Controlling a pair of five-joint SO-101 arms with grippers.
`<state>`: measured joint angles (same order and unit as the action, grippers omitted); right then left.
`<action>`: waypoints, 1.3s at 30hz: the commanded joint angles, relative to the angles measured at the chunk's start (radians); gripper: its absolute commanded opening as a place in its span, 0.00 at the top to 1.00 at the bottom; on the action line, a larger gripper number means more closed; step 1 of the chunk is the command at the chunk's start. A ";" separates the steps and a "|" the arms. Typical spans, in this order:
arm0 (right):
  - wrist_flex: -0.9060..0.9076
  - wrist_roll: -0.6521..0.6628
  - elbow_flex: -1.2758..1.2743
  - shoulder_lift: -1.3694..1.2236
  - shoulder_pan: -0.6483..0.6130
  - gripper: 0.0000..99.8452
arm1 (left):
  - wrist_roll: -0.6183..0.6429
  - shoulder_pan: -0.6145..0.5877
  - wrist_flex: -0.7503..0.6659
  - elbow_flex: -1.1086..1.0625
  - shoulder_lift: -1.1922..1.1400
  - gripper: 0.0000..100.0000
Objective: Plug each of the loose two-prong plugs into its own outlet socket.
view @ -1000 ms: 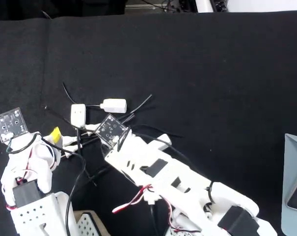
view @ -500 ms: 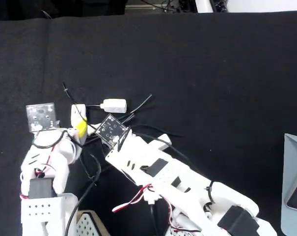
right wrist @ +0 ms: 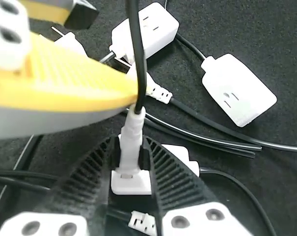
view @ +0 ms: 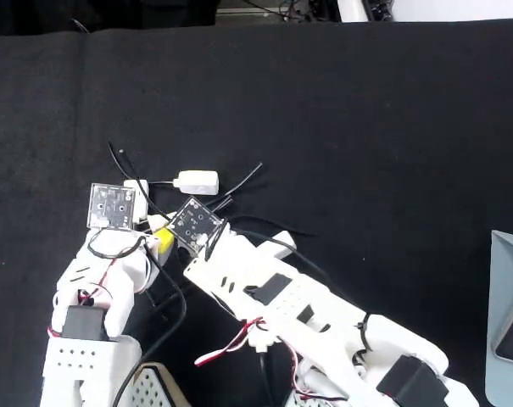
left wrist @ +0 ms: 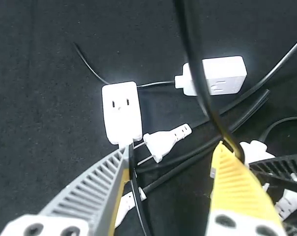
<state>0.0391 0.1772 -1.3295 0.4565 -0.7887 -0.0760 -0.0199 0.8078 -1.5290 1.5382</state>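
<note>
Two white outlet sockets lie on the black cloth: one (left wrist: 121, 112) (right wrist: 146, 28) close in front of my left gripper, the other (left wrist: 217, 77) (right wrist: 239, 89) (view: 197, 181) just beyond it. A loose white two-prong plug (left wrist: 163, 142) lies by the nearer socket, its prongs pointing at it. My left gripper (left wrist: 174, 150) hovers open over this plug, grey finger on one side, yellow finger (left wrist: 236, 187) (view: 161, 242) on the other. My right gripper (right wrist: 129, 142) is shut on a second white plug (right wrist: 131, 167) with a black cord, close beside the left gripper.
Several black cords (left wrist: 207, 142) cross the cloth around the sockets and between the two grippers. One thick cord (left wrist: 192, 54) hangs across the left wrist view. A grey bin (view: 509, 322) stands at the table's right edge. Open cloth lies behind and to the right.
My left arm has swung right and forward from the table's left side to the sockets, ending beside the right gripper. The right arm has stayed put.
</note>
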 commanded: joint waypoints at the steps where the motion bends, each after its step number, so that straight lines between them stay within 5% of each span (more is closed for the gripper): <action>1: -0.005 0.003 -0.028 -0.007 0.026 0.99 | -0.009 0.031 -0.014 0.005 0.002 0.73; 17: 0.052 0.011 -0.007 -0.007 0.026 0.99 | -0.101 0.093 0.157 0.004 0.009 0.73; 32: 0.215 0.011 0.048 -0.007 0.046 0.99 | -0.094 -0.018 0.146 0.036 0.009 0.73; 39: 0.180 0.006 0.054 -0.007 0.051 0.99 | 0.003 -0.027 0.023 0.027 0.009 0.73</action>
<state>0.2140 0.1772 -1.2620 0.4580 -0.7733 -0.1404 -0.0353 0.9014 -1.5397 1.5382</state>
